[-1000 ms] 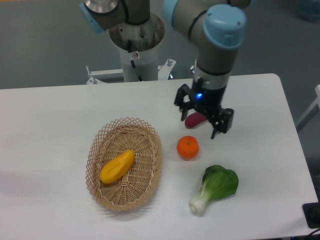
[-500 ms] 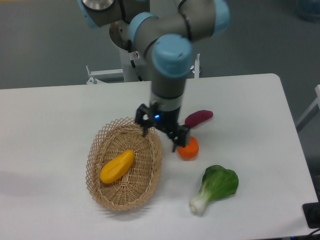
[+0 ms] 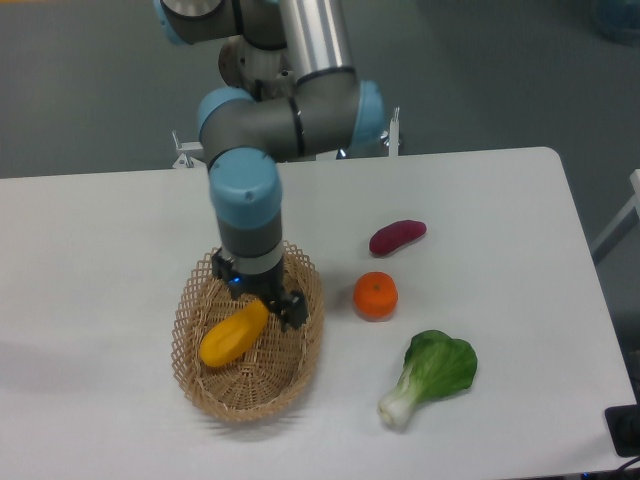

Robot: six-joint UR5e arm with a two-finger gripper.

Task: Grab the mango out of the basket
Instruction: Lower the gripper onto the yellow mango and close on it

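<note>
The mango (image 3: 232, 335), smooth and yellow-orange, lies slanted inside the oval tan wicker basket (image 3: 203, 391) at the left middle of the table. My gripper (image 3: 258, 295) hangs over the basket, above the mango's upper right end, with its fingers spread apart and nothing between them. One finger is at the basket's back rim, the other (image 3: 293, 312) is just right of the mango's tip. The mango's upper end is partly covered by the gripper.
A round orange (image 3: 375, 295) sits right of the basket. A purple-red sweet potato (image 3: 397, 236) lies behind it. A green bok choy (image 3: 430, 373) lies at the front right. The arm's base (image 3: 270, 60) stands at the table's back edge.
The gripper has swung left, from over the sweet potato, past the orange, to above the basket and the mango's upper end. The fruit and vegetables have not moved.
</note>
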